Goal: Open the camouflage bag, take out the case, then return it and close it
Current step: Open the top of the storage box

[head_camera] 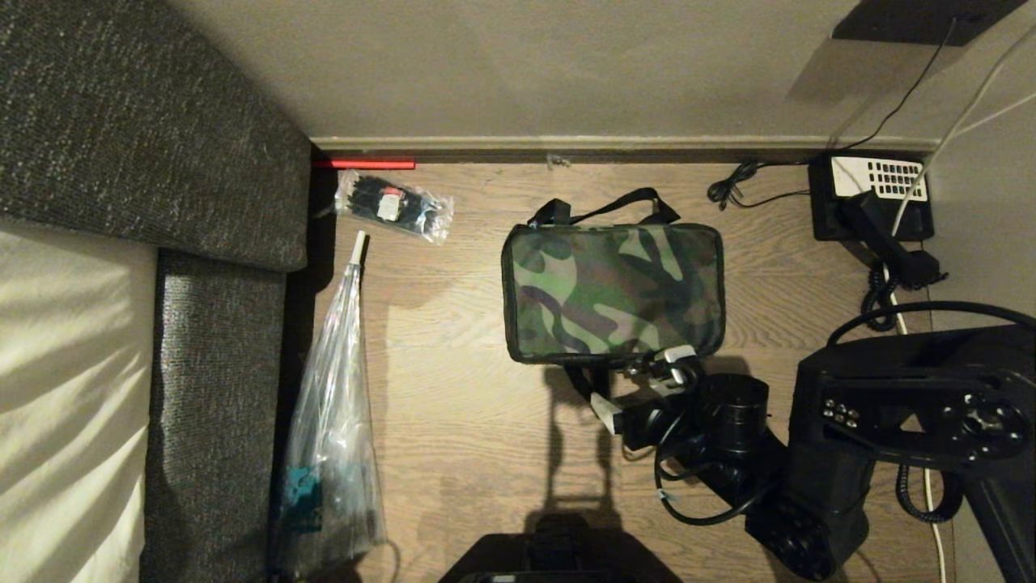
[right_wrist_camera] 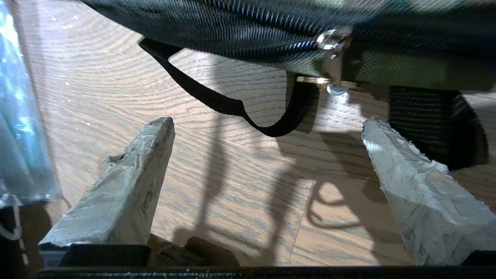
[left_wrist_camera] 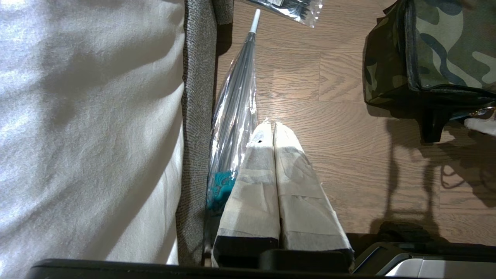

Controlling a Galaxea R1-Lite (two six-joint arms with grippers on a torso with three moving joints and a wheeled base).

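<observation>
The camouflage bag lies zipped shut on the wooden floor, its black handle strap at the far side. My right gripper is at the bag's near edge, open, with nothing between its taped fingers. In the right wrist view the gripper faces the bag's side, where a metal zipper pull hangs just beyond the fingertips and a black strap loops down. My left gripper is parked shut over the floor, left of the bag. The case is out of view.
A grey upholstered seat runs along the left. A long clear plastic umbrella lies beside it, and a small bag with black items near the wall. A black telephone with cords sits at the back right.
</observation>
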